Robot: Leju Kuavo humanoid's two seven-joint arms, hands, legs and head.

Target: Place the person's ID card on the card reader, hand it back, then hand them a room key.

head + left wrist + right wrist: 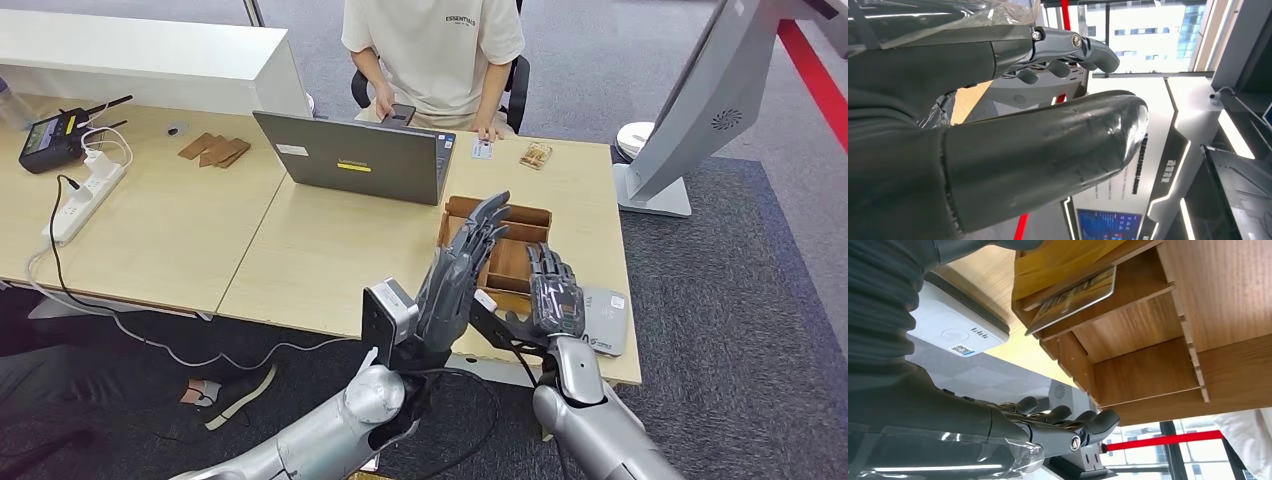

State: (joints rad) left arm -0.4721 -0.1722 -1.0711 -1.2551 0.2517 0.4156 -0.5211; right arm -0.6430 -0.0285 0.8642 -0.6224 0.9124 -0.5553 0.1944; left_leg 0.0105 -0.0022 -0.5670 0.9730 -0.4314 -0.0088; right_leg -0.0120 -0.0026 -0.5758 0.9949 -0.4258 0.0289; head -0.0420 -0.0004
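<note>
A small white ID card (483, 148) lies on the far table edge, just in front of the seated person's hand (489, 130). The grey-white card reader (606, 320) (955, 325) sits at the near right edge of the table with nothing on it. Beside it stands a wooden compartment box (512, 250) (1148, 340) with a gold-printed card (1073, 295) lying in one slot. My left hand (462, 268) (1048, 160) is raised over the box's near-left side, fingers straight and apart, holding nothing. My right hand (553, 292) (1068, 425) is lifted beside the reader, fingers apart, also holding nothing.
An open grey laptop (355, 158) stands mid-table facing the person (435, 50), who holds a phone (401, 113). A yellowish card (536, 154) lies near the ID card. A power strip (85, 200), a black radio (50, 140) and wooden pieces (213, 150) lie at left. A white kiosk base (655, 190) stands right.
</note>
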